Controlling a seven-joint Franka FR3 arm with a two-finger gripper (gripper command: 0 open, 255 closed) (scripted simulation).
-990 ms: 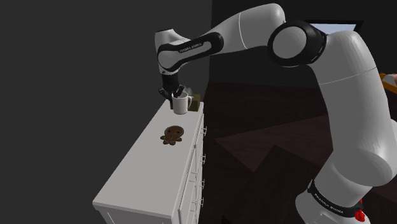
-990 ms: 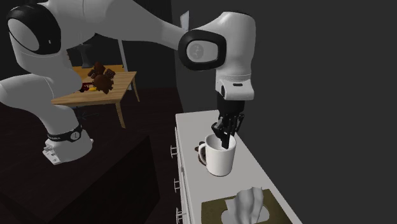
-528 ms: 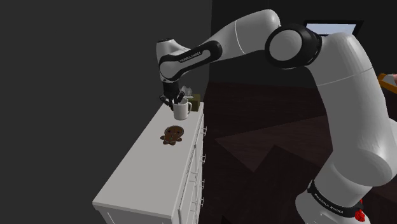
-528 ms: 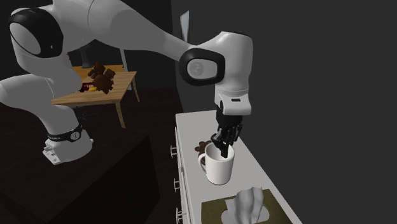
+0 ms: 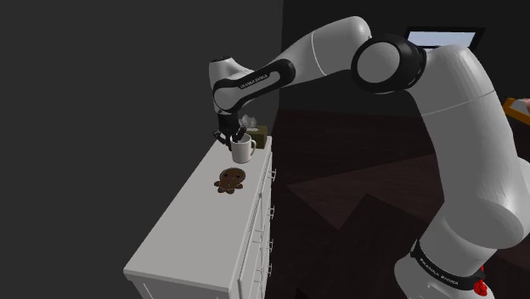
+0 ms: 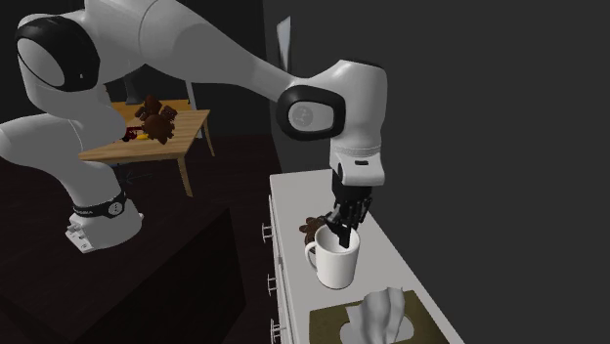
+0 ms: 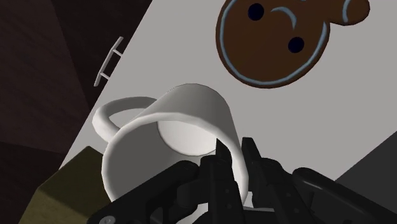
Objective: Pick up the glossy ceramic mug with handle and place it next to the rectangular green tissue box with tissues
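Observation:
A white glossy mug (image 5: 243, 150) with a handle hangs from my gripper (image 5: 230, 136) over the far end of a white dresser (image 5: 191, 229). The black fingers are shut on the mug's rim, one inside and one outside (image 7: 236, 153). In the second exterior view the mug (image 6: 335, 266) stands upright, handle toward the dresser's drawer side, a short way from the olive-green tissue box (image 6: 330, 322) with a white tissue (image 6: 379, 315) sticking up. I cannot tell whether the mug's base touches the dresser top. A corner of the tissue box (image 7: 60, 191) lies close beside the mug (image 7: 172, 127).
A brown gingerbread-man cookie (image 5: 230, 180) lies on the dresser top behind the mug, away from the box (image 7: 280, 38). The drawer fronts carry metal handles (image 7: 108, 60). A wooden table (image 6: 147, 137) with small items stands on the floor far off. A dark wall borders the dresser.
The gripper has come down with the mug still clasped, bringing it closer to the dresser top near the tissue box. The cookie and box have not moved.

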